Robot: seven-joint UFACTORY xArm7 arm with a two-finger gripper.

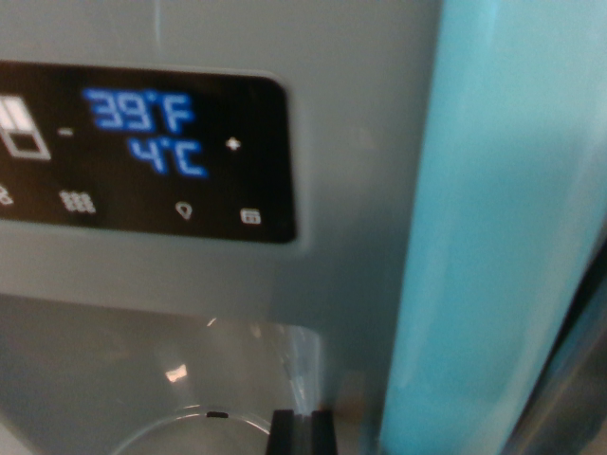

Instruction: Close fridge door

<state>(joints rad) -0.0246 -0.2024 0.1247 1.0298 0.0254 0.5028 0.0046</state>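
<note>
The whole wrist view is soft with blur. The black display panel [142, 152] runs off the wrist view's left edge, so its leftmost icons are cut and unreadable. Only the dark tips of the gripper [302, 432] show at the bottom edge; whether they stand apart cannot be told. The pale blue fridge door [493, 237] is cropped top and bottom.

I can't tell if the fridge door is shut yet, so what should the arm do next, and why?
Probably keep pressing gently forward. The door panel with its temperature display fills the wrist view, so contact seems near, but the dark gap at lower right hints it isn't sealed.
</note>
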